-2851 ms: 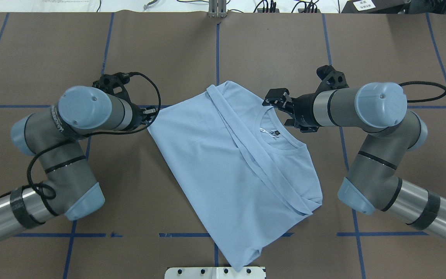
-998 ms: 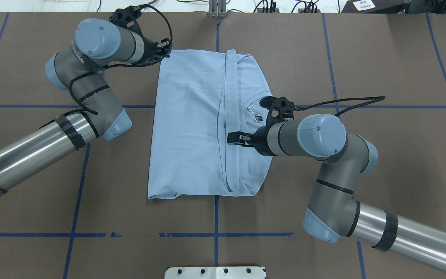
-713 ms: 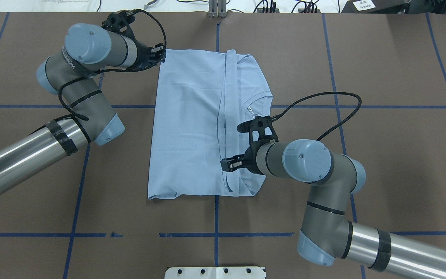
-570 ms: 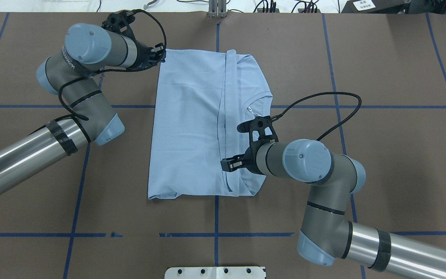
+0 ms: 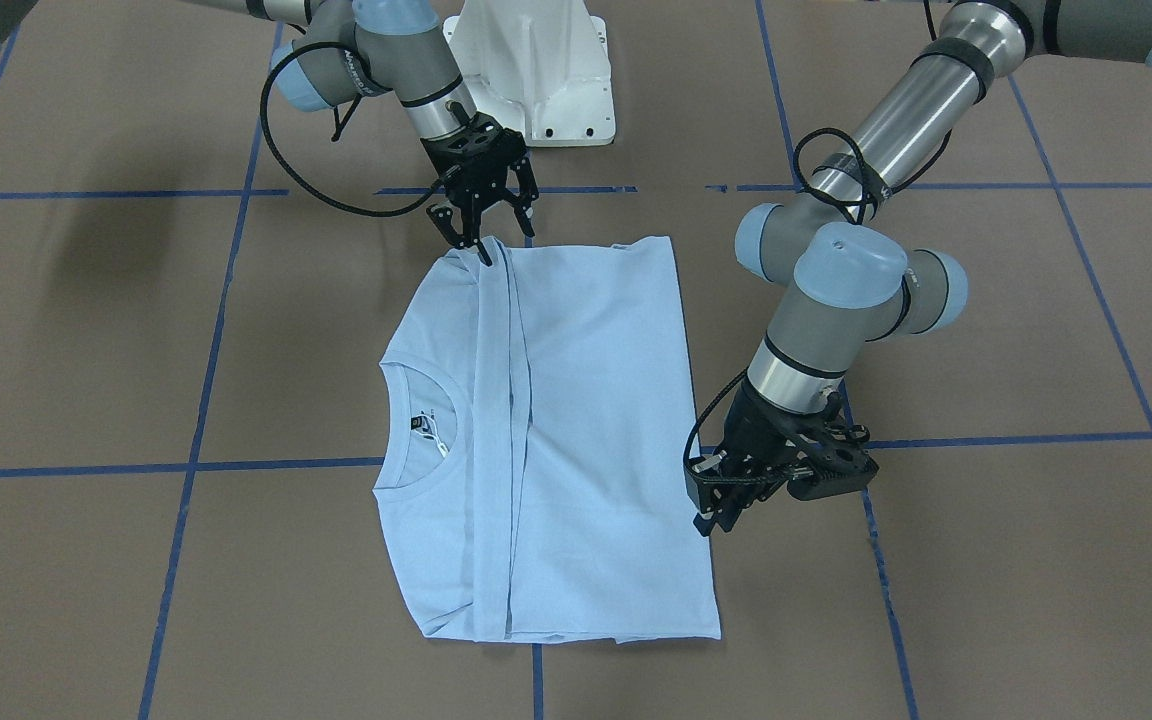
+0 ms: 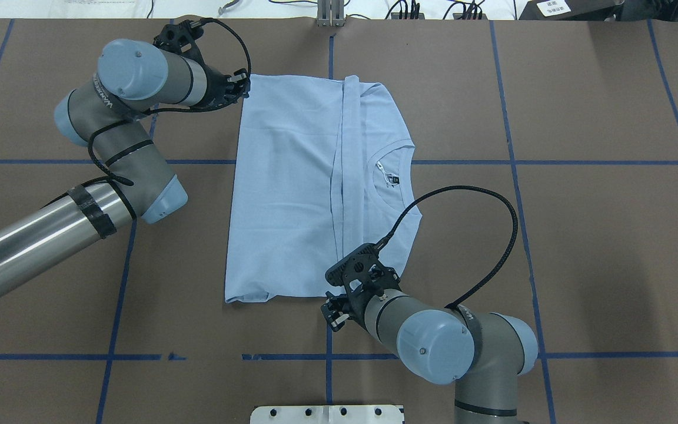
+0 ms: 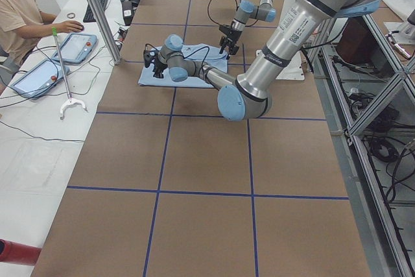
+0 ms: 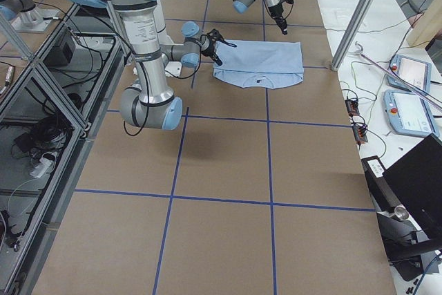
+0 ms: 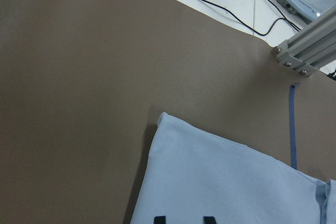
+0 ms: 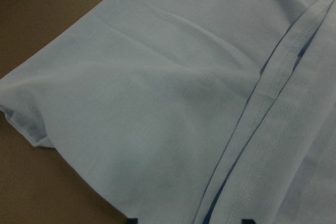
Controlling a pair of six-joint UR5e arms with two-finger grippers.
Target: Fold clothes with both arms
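Folded blue T-shirt (image 6: 292, 188) flat mid-frame on brown surface (image 6: 580, 247), left claw (image 6: 245, 88) spread at upper-left corner, right claw (image 6: 332, 315) spread at lower edge

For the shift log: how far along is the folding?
Done: one fold; the T-shirt lies flat as a rectangle, a hemmed edge across it. In hand: nothing; the left gripper at its far corner and the right gripper at its near edge are open. Left: probably another fold.

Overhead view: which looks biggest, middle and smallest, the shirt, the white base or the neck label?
1. shirt
2. white base, though only its edge shows at the bottom
3. neck label
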